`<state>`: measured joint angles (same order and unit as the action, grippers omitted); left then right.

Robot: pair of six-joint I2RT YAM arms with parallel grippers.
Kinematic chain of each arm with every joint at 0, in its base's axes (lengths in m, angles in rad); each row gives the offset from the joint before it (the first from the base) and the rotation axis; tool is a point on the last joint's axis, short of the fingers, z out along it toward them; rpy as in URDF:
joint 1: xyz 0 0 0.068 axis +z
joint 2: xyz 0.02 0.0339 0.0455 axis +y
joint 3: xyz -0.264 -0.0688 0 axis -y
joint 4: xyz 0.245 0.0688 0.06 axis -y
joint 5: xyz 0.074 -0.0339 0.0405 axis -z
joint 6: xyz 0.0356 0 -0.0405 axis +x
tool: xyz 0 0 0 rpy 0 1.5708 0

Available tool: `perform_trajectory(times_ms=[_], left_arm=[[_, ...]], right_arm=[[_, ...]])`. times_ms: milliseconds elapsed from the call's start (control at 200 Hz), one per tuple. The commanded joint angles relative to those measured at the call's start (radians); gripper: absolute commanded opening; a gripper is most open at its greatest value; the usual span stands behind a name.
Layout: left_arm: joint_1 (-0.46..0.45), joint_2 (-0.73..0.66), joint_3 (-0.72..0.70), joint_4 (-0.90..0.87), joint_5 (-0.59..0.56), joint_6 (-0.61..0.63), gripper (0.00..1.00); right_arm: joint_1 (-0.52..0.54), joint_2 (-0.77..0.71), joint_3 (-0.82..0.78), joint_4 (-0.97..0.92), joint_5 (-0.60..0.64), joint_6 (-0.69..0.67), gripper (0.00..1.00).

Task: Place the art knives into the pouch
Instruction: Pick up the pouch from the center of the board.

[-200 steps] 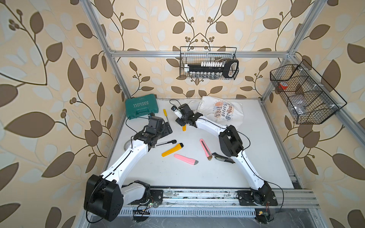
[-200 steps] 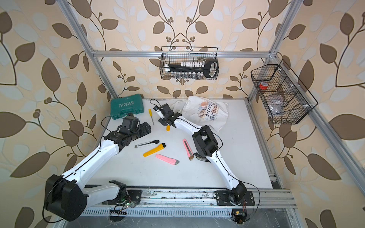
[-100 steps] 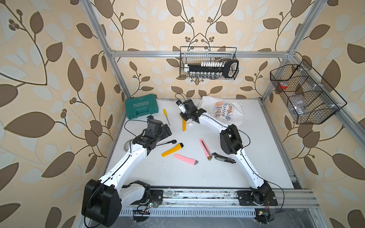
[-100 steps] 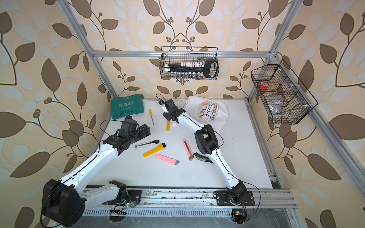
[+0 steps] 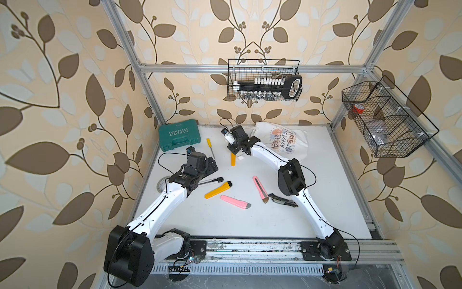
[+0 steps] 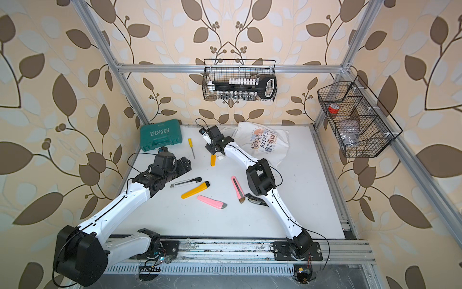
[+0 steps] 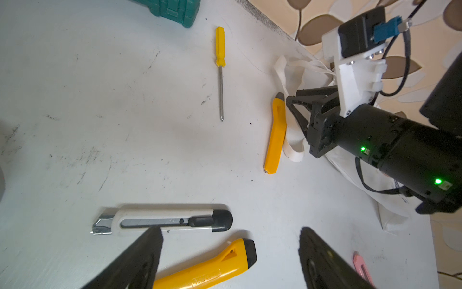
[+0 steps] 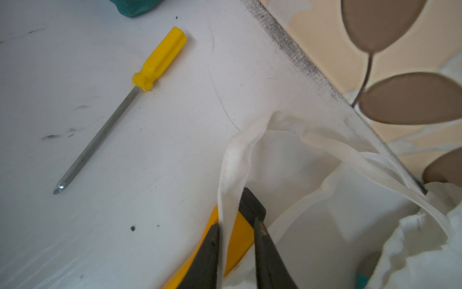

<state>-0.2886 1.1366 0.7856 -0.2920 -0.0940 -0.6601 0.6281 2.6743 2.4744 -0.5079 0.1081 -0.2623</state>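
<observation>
- The pouch (image 5: 285, 143) is a soft white bag with a colourful print. It lies flat at the back of the table (image 5: 225, 225), on the right side.
- The right gripper (image 8: 236, 224) is down by the mouth of the bag. Its fingers are close together, and the bag's handle strap (image 8: 232, 175) runs between them. One finger touches the strap and a thin gap shows by the other. I cannot tell if the strap is pinched tight.
- A small orange knife (image 7: 275, 135) lies on the table just beside that gripper. In the right wrist view the strap crosses over it.
- The left gripper (image 7: 230, 232) hangs above the table with its fingers spread wide. It holds nothing.
- Near the left gripper lie a white and black knife (image 7: 162, 220) and a yellow knife (image 7: 212, 265) with a black end.
- In the middle of the table lie a fat pink knife (image 5: 235, 202) and a thin pink knife (image 5: 260, 189). A dark knife (image 5: 281, 199) lies partly under the right arm.
- All these knives are on the table, outside the bag.
- A yellow screwdriver (image 8: 155, 62) lies between the orange knife and the green case (image 5: 179, 134), which sits at the back left.
</observation>
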Motion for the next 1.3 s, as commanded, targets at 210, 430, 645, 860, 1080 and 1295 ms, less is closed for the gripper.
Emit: perform_trajectory(times_ms=[210, 430, 645, 860, 1080, 1295], left_arm=[[-0.001, -0.003, -0.01, 0.042, 0.031, -0.013, 0.88], [-0.001, -0.001, -0.02, 0.053, 0.043, -0.022, 0.88], [0.0, -0.018, -0.025, 0.051, 0.042, -0.02, 0.88], [-0.001, -0.02, -0.009, 0.047, 0.04, -0.021, 0.88], [-0.001, 0.007, 0.028, 0.029, 0.051, -0.014, 0.88], [-0.006, 0.067, 0.046, 0.049, 0.085, -0.035, 0.88]], right_arm=[[0.019, 0.055, 0.064, -0.124, -0.037, -0.011, 0.24], [0.036, 0.081, 0.086, -0.165, 0.016, -0.081, 0.0], [0.044, -0.008, -0.032, -0.071, 0.059, -0.088, 0.0], [0.053, -0.184, -0.066, -0.058, 0.111, -0.048, 0.0], [0.027, -0.495, -0.268, -0.109, 0.136, 0.159, 0.0], [-0.061, -0.96, -0.681, -0.094, 0.293, 0.36, 0.0]])
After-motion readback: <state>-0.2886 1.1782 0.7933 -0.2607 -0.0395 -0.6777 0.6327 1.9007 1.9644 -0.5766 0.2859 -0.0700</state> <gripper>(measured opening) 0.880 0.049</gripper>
